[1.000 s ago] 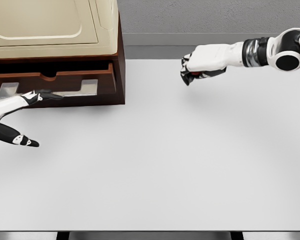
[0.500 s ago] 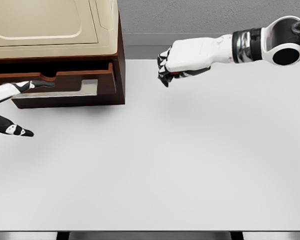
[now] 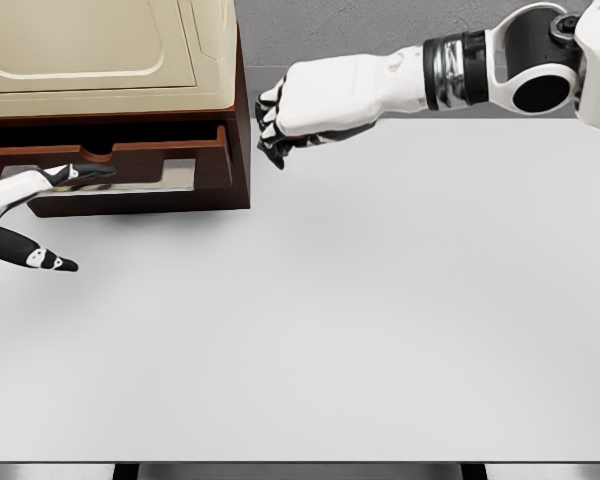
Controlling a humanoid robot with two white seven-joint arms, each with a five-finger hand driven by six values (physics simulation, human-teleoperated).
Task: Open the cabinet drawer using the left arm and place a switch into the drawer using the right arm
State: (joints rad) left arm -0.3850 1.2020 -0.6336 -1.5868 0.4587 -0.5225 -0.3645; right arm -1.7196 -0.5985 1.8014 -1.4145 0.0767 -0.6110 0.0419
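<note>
Okay, left to right. Left hand [image 3: 25, 215] sits low at the left edge, fingers spread and holding nothing, one finger reaching just in front of the drawer [image 3: 120, 165]. Drawer is pulled out of the dark wood cabinet [image 3: 242, 120], pale handle strip visible on its front, cream panel on top of the cabinet. So the opening step looks done.

Right hand [image 3: 300, 110] hangs in the air just right of the cabinet's right side, above the white table [image 3: 380, 330], arm coming in from the upper right. Fingers are curled tight into a fist. The switch is not clearly visible; presumably it is inside that fist, but the frame does not show it, so cannot tell for sure.

Step in hand: carry to the drawer. To do it well, the right hand needs to go further left and clear the cabinet's front corner, then come over the open drawer cavity, not the front lip. Lower before releasing so the switch does not bounce out. Left hand should keep clear of the drop zone. Risk: knuckles clipping the cabinet side.
</note>
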